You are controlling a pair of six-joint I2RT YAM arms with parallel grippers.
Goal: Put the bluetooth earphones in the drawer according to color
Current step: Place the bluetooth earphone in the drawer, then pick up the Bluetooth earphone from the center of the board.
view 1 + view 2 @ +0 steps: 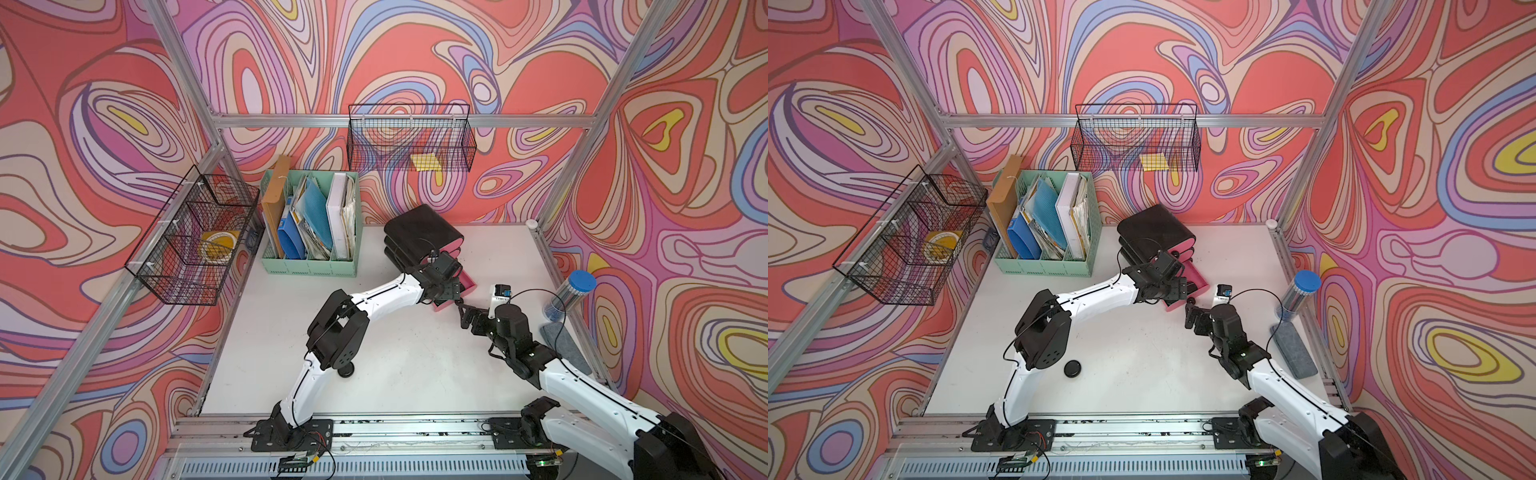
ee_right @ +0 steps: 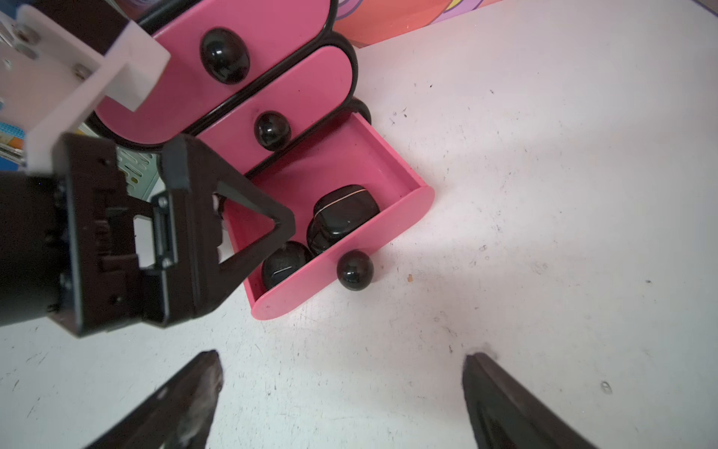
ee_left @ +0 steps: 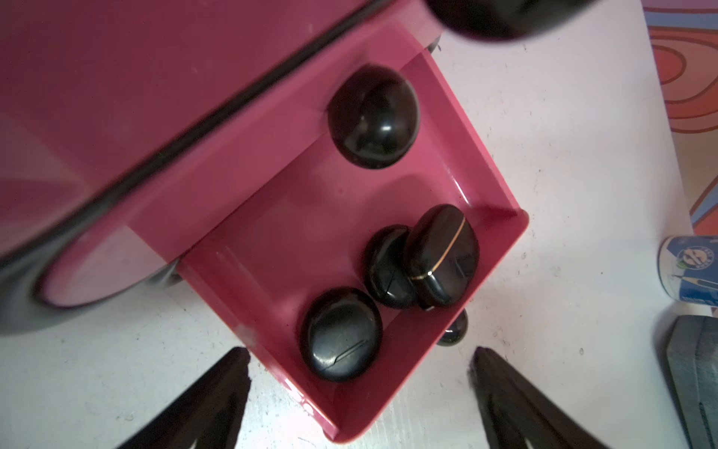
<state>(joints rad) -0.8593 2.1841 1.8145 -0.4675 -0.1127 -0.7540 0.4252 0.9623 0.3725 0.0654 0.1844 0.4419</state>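
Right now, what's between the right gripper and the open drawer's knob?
Only bare, scuffed table, per the right wrist view: nothing lies between the right gripper and the drawer knob.

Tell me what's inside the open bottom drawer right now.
Three black cases lie near the front panel of the bottom drawer: a round case, and a gold-lined case leaning on a third case. The middle drawer front and its knob cover the rear.

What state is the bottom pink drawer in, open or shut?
Open. The bottom drawer is pulled out well past the middle drawer front above it, and black earphone cases lie in its exposed tray.
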